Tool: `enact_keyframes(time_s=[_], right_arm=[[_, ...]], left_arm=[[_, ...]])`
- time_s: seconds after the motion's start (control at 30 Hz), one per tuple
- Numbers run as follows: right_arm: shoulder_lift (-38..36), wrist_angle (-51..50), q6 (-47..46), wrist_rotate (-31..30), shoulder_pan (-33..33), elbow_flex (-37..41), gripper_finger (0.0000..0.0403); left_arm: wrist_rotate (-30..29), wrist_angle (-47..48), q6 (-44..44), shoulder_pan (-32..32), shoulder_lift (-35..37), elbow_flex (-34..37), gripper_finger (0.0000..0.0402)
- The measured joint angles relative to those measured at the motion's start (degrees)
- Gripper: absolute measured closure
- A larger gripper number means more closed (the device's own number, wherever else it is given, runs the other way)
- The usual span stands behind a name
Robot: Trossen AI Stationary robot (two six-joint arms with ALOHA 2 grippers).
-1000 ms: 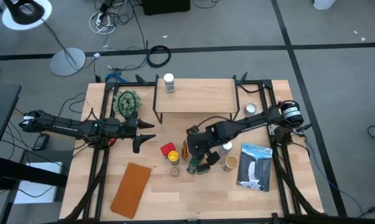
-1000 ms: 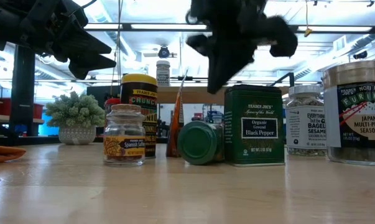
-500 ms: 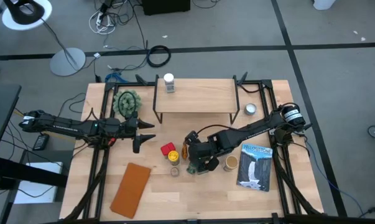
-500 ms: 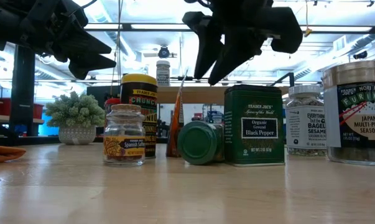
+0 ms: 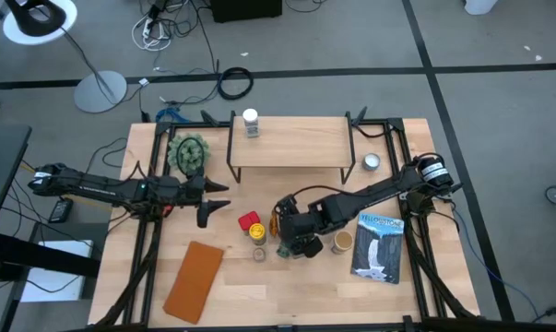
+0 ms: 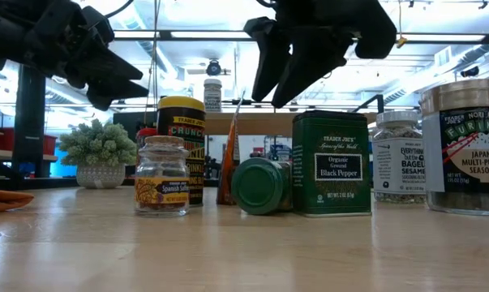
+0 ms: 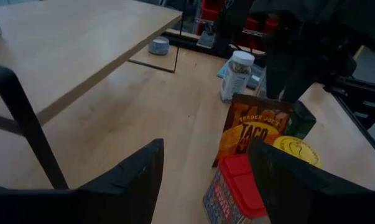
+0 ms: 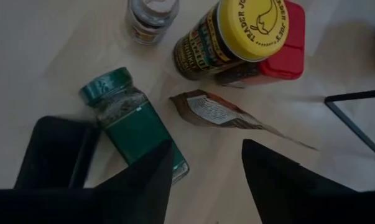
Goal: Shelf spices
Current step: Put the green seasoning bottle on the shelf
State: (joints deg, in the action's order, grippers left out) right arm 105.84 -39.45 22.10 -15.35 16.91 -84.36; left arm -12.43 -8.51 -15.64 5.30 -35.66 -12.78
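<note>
The right gripper (image 8: 203,168) had spread its jaws just above the lying green-lidded jar (image 8: 128,121) (nothing held yet), far from the shelf (image 5: 291,143).

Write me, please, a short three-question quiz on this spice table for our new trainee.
1. True or false: the green-lidded jar lies on its side on the table.
2. How many jars stand on the shelf? A: none. B: one. C: three.
3. Fill in: the right gripper hovers close to the green-lidded jar with its jaws ____.
Key: 1 true; 2 B, the white-lidded jar; 3 open.
</note>
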Motion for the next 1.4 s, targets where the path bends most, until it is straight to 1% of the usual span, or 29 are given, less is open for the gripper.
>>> enact_keyframes(time_s=[0.17,0.4,0.5,0.6,0.7,0.87,1.07,1.27,1.4], right_arm=[[0.0,-1.2,-1.6,0.1,0.0,0.0,0.0199],[0.0,-5.4,-1.5,0.0,0.1,0.0,0.0148],[0.0,-5.1,-1.6,0.3,0.2,0.0,0.0128],[0.0,-4.4,-2.7,1.7,0.4,0.0,0.0118],[0.0,-3.5,-4.5,3.4,0.6,0.0,0.0118],[0.0,-2.5,-4.4,4.9,0.8,0.0,0.0128],[0.0,0.2,-3.5,5.0,0.7,0.0,0.0145],[0.0,0.4,-2.5,5.1,1.1,0.0,0.0155],[0.0,0.2,0.9,3.0,0.2,-1.7,0.0157]], left_arm=[[0.0,-0.8,-0.1,0.0,0.0,1.0,0.0163],[0.0,-1.0,-0.1,0.0,0.0,1.0,0.0163],[0.0,-1.1,-0.1,0.0,0.0,1.0,0.0163],[0.0,-1.0,0.0,0.0,0.0,1.0,0.0163],[0.0,-0.9,0.4,0.0,0.0,1.0,0.0163],[-0.3,-0.9,0.4,0.0,0.0,1.0,0.0163],[-0.5,-1.0,0.4,0.0,0.0,1.0,0.0163],[-0.6,-1.0,0.4,0.0,0.0,1.0,0.0163],[-0.6,-1.0,0.2,0.0,0.0,1.0,0.0163]])
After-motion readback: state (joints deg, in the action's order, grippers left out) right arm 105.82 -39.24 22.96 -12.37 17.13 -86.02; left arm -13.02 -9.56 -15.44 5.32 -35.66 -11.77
